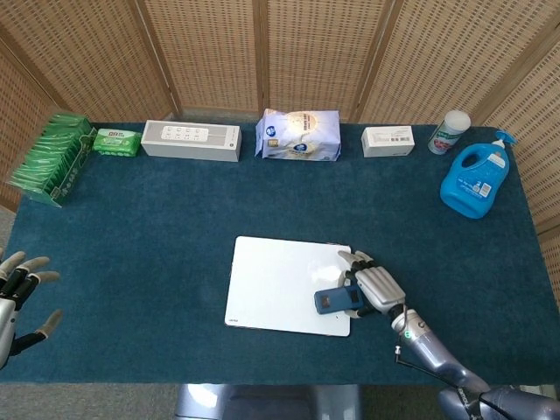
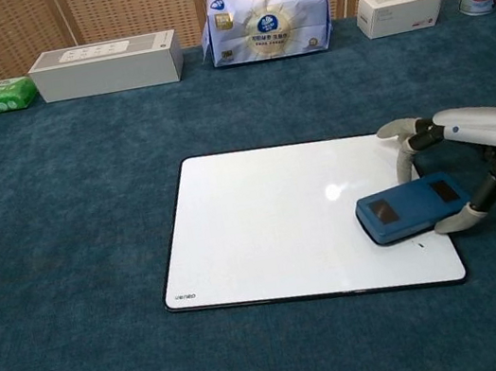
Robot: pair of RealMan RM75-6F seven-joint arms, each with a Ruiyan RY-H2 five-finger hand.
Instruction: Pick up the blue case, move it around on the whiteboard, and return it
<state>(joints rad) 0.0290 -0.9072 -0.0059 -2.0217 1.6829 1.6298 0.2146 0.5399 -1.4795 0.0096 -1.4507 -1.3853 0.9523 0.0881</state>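
The blue case [image 2: 413, 208] lies flat on the whiteboard [image 2: 275, 229], near its right front corner. My right hand [image 2: 459, 158] grips the case's right end between thumb and fingers; in the head view the right hand [image 1: 374, 284] covers that end of the blue case [image 1: 336, 302], which rests on the whiteboard [image 1: 276, 284]. My left hand [image 1: 19, 293] hovers at the table's left front edge with fingers spread and nothing in it; the chest view does not show it.
Along the far edge stand a green packet rack [image 1: 51, 157], a green wipes pack [image 1: 116, 142], a white power strip box [image 1: 191, 140], a tissue pack [image 1: 297, 135], a small white box [image 1: 388, 140], a canister [image 1: 449, 131] and a blue detergent bottle [image 1: 475, 178].
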